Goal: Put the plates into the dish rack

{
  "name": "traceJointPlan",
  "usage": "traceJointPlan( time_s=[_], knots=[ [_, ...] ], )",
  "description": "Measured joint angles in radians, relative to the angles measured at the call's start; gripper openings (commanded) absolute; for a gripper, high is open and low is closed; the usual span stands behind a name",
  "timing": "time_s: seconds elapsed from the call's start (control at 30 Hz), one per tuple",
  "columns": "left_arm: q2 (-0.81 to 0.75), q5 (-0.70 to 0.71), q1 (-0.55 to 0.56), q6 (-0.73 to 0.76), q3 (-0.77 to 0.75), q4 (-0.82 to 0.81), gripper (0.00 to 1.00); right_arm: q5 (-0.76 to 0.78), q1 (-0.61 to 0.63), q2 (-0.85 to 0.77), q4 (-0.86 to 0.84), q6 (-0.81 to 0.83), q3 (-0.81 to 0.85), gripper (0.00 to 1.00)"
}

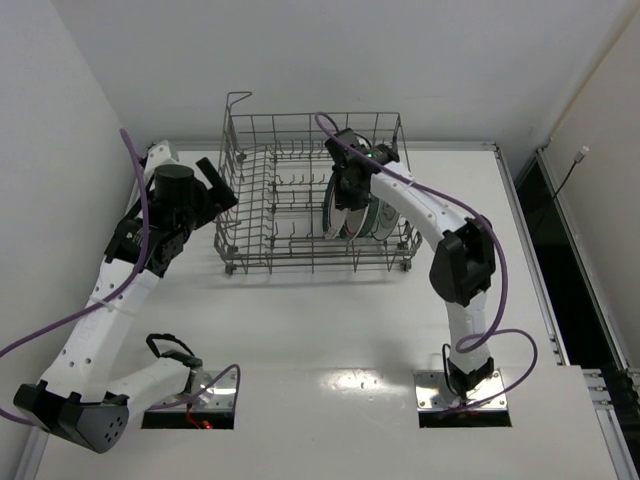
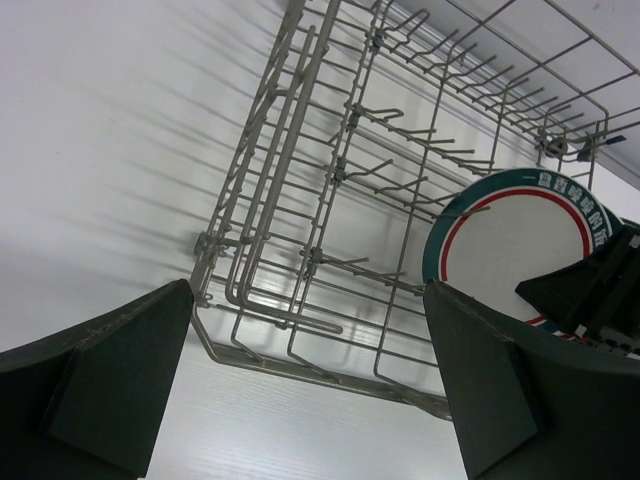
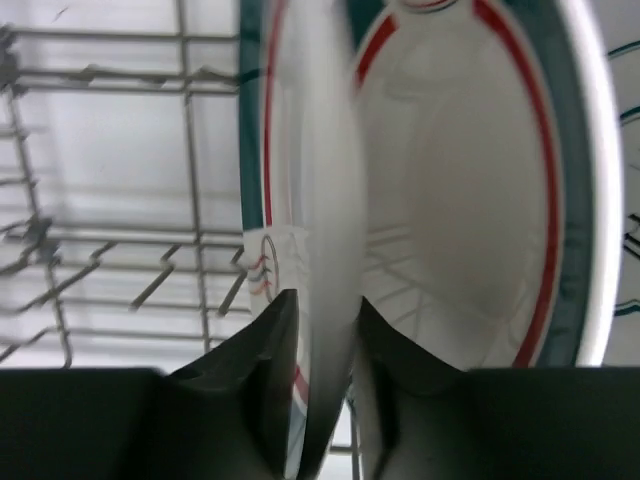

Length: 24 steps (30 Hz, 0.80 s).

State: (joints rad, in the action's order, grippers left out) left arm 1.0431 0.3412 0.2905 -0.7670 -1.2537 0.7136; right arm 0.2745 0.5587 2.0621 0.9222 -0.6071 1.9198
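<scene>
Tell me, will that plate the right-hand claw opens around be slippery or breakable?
The plate looks like glazed ceramic, so it is probably stiff and breakable. Its glossy rim may slip from the right gripper. On edge in the dish rack, it could tip if unsupported.

Grey dish rack [image 1: 285, 205], white plates [image 2: 510, 240] rimmed green-and-red

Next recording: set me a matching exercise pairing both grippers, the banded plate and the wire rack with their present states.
1 left gripper
2 right gripper
3 white round plate with green-and-red banded rim
4 grey metal wire dish rack

a upright inside the rack
b open, outside the rack
c resting on the white table
d opening around a plate's rim

Pairs: 1-b, 2-d, 3-a, 4-c
</scene>
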Motion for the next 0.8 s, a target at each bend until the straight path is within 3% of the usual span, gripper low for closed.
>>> traceJointPlan(
  time_s=[0.1,0.23,0.4,0.57,0.73,0.8],
  knots=[
    [0.0,0.006,-0.006,0.001,0.001,0.004,1.0,-0.093,-0.011,0.0,0.071,0.039,0.071,0.54],
    [0.003,0.043,-0.018,0.028,0.002,0.005,1.0,-0.155,-0.033,-0.014,0.138,0.091,0.159,0.68],
    [0.049,0.119,-0.03,0.092,-0.002,0.001,1.0,-0.258,-0.074,-0.122,0.204,0.146,0.156,0.74],
    [0.113,0.156,-0.066,0.162,-0.002,-0.036,1.0,-0.323,-0.136,-0.328,0.218,0.167,0.077,0.87],
    [0.166,0.164,-0.089,0.212,-0.002,-0.092,1.0,-0.329,-0.186,-0.593,0.138,0.171,-0.08,0.87],
    [0.187,0.163,-0.089,0.222,-0.002,-0.106,1.0,-0.32,-0.2,-0.689,0.104,0.169,-0.166,0.94]
  ],
)
